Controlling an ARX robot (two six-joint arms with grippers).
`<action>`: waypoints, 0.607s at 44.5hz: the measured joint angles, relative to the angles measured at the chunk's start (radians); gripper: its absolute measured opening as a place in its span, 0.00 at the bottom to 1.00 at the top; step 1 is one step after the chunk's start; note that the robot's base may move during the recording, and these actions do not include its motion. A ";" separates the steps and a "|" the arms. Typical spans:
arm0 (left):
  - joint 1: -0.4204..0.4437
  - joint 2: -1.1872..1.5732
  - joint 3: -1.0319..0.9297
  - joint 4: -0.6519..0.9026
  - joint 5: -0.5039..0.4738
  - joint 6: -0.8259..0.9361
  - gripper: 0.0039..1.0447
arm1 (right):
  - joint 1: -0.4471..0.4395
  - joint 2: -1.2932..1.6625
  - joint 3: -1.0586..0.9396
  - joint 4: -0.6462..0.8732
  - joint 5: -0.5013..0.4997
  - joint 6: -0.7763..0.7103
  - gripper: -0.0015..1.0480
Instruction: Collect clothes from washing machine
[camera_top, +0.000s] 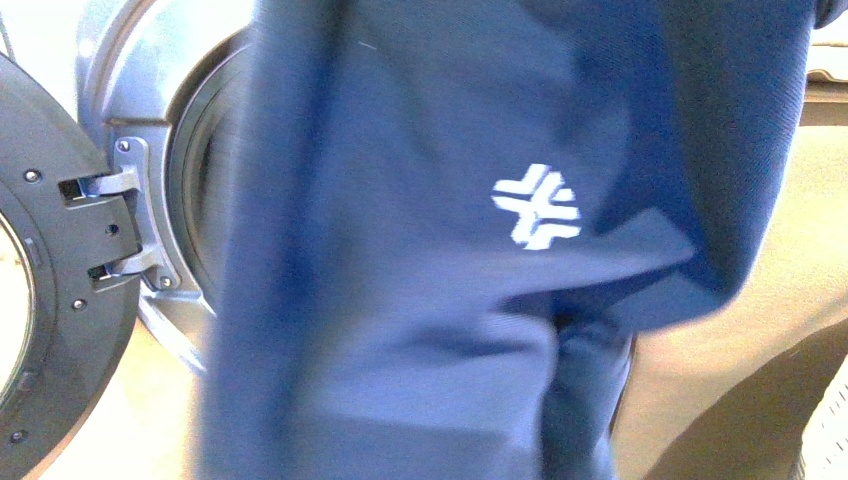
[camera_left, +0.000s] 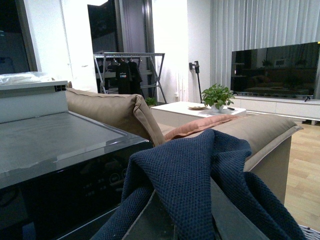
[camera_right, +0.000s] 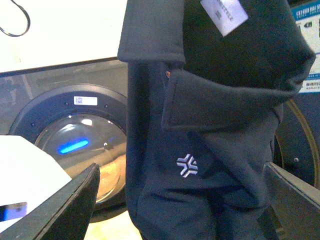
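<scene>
soft knit navy clothes (camera_top: 400, 300) hang pinched in left gripper (camera_left: 189, 219) (right gripper (camera_right: 181, 168) spread)

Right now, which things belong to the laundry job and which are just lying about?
Job: navy garment, washing machine, its open door.
Lying about: beige sofa, television, potted plant, clothes rack, white coffee table.

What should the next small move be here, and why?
Probably close the right end effector on the dark navy-blue fabric garment: its fingers stand open either side of the hanging cloth, which is draped over the left end effector, in front of the open grey metallic washing machine.
</scene>
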 joint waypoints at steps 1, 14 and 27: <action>0.000 0.000 0.000 0.000 0.000 0.000 0.05 | 0.008 0.028 0.000 0.017 0.004 -0.010 0.93; 0.000 0.000 0.000 0.000 0.000 0.000 0.05 | 0.148 0.568 0.010 0.417 0.092 -0.081 0.93; 0.000 0.000 0.000 0.000 0.000 0.000 0.05 | 0.230 0.769 0.097 0.560 0.101 -0.072 0.93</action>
